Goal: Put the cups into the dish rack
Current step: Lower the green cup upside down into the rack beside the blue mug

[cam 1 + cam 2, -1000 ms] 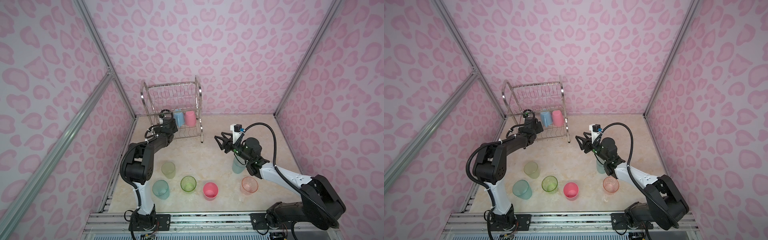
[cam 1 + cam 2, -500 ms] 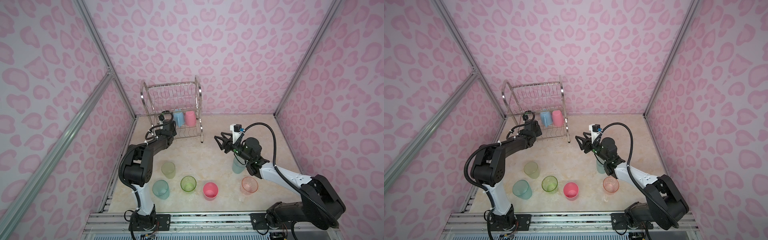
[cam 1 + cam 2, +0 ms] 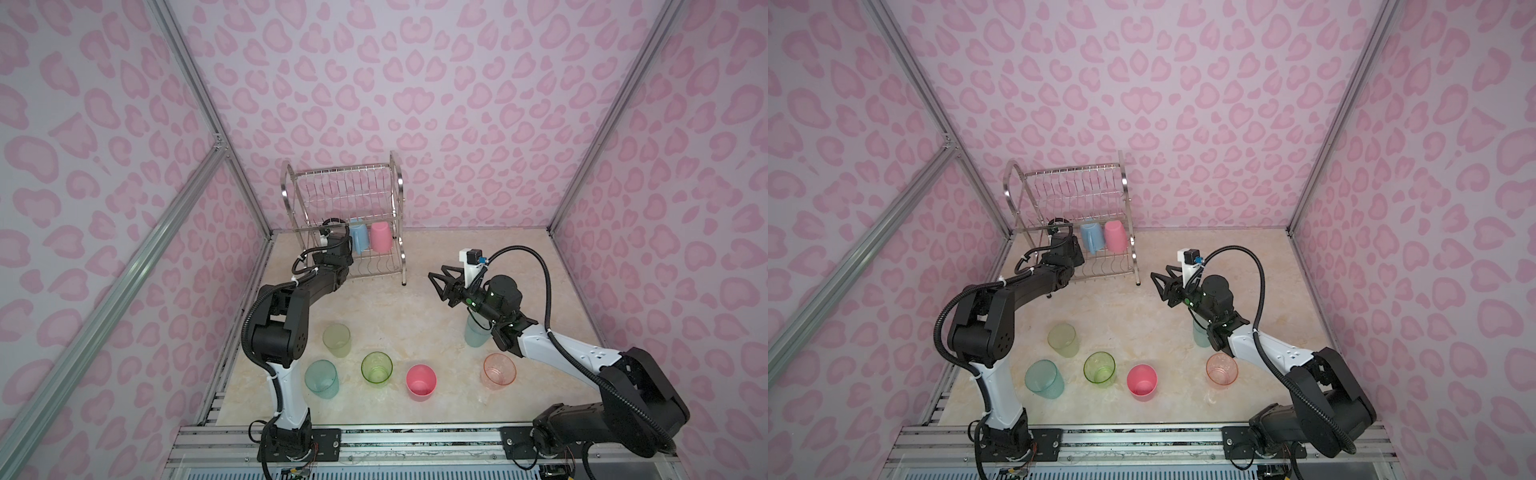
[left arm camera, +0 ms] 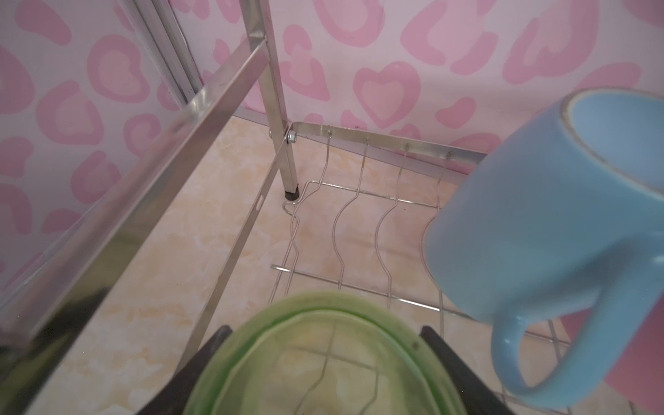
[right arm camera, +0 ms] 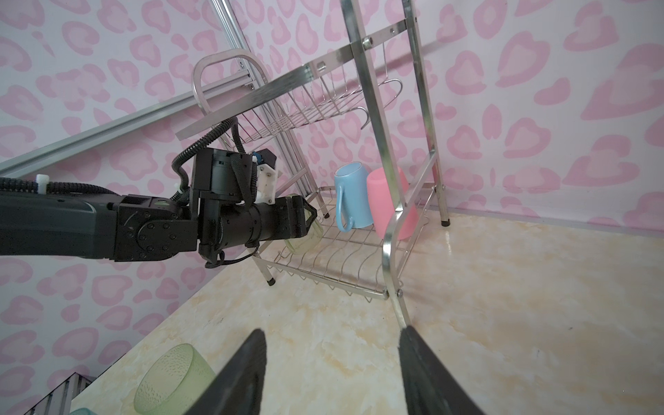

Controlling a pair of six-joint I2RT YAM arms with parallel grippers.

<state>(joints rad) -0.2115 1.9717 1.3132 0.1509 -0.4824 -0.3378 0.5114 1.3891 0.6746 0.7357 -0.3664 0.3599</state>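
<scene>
The left gripper [image 4: 323,328] is grasping a green cup [image 4: 323,363], its fingers [image 4: 206,350] pressing the cup's two sides over the lower shelf of the dish rack [image 3: 345,195]. A light-blue mug [image 4: 539,215] is sitting just beside one fingertip. The right gripper [image 5: 332,332] is hovering spread and empty, with the rack standing well ahead of its fingers.

**Tabletop** [image 3: 415,316]: beige, marbled, glossy, walled on three sides.

Standing directly on it:
- Chrome two-tier dish rack [image 3: 400,208], upright on its feet in the back left corner.
- Pale green tumbler [image 3: 337,340], mouth up, left of centre, just behind the front row.
- Teal tumbler [image 3: 321,379], mouth up, near the front left corner.
- Bright green tumbler [image 3: 376,369], mouth up, near the front edge.
- Pink tumbler [image 3: 421,381], mouth up, middle of the front edge.
- Peach tumbler [image 3: 498,370], mouth up, right of the pink one.
- Pale teal tumbler [image 3: 473,334], behind the peach one, partly hidden.
</scene>
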